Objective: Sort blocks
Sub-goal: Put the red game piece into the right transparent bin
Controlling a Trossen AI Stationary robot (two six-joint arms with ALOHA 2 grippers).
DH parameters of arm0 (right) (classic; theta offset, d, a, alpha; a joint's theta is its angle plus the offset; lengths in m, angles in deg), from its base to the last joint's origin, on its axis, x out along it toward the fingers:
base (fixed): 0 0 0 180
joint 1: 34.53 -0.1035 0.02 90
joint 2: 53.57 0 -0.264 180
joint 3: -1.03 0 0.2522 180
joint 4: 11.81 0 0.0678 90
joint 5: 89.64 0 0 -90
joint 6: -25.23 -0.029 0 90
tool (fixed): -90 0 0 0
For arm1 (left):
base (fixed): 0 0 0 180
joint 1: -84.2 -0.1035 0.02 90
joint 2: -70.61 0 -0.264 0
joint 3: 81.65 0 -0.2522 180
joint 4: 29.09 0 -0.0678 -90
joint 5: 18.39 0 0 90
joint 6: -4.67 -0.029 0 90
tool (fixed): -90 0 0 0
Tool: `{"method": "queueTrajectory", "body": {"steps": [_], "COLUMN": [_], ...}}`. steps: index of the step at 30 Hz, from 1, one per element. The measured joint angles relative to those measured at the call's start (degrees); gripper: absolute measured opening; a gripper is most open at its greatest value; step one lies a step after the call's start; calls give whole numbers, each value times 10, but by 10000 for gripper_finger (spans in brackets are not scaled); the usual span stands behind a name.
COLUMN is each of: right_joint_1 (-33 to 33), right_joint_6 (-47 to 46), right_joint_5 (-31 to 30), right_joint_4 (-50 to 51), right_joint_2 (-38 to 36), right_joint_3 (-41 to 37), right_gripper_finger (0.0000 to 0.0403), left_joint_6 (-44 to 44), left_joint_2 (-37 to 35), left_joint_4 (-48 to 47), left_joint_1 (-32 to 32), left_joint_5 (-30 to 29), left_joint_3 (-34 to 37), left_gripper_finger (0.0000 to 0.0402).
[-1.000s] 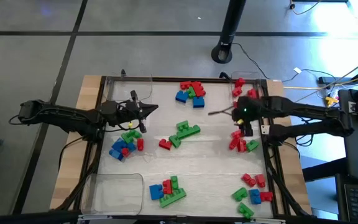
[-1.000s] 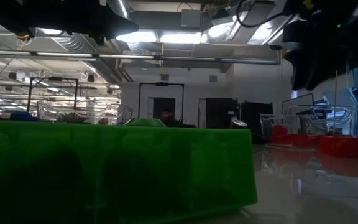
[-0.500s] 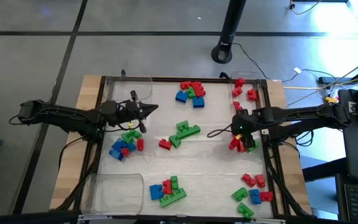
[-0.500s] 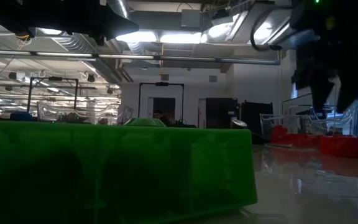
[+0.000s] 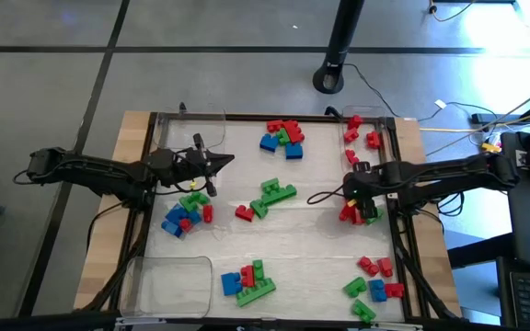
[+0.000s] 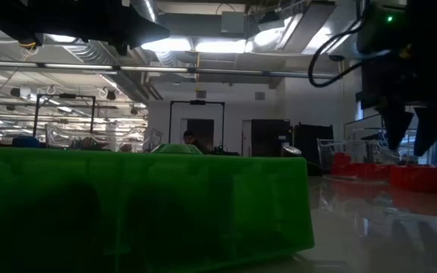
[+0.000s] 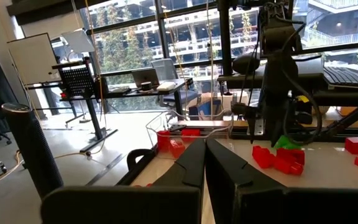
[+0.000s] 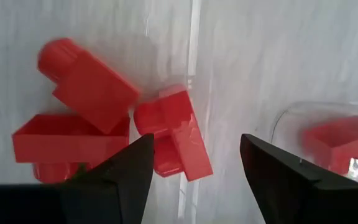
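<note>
Table (image 5: pixel 293 248) mostly hidden low by green block (image 6: pixel 143 205), right end effector (image 8: pixel 194 168) apart over red blocks (image 8: pixel 173 140), left end effector (image 7: pixel 205 163) together.

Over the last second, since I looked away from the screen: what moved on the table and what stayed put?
The right hand came down toward the red blocks at the right side and now hangs over them, fingers open, holding nothing. The left hand stayed shut and parked at the left. None of the block piles shifted.
</note>
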State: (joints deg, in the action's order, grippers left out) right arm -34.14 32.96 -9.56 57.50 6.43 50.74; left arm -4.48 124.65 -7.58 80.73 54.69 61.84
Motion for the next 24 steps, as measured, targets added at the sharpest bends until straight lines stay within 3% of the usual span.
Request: {"method": "queueTrajectory", "body": {"steps": [13,20,24], "right_joint_1": [0,0,0], "right_joint_6": [2,30,33], "right_joint_5": [0,0,0], "right_joint_4": [-16,-63,-62], "right_joint_2": [149,170,170], "right_joint_3": [0,0,0], "right_gripper_finger": [238,234,201], "left_joint_6": [-1,-2,-2], "left_joint_2": [0,0,0], "left_joint_4": [2,2,2], "left_joint_1": [0,0,0], "left_joint_5": [0,0,0], "left_joint_3": [0,0,0], "left_gripper_finger": [4,4,4]}}
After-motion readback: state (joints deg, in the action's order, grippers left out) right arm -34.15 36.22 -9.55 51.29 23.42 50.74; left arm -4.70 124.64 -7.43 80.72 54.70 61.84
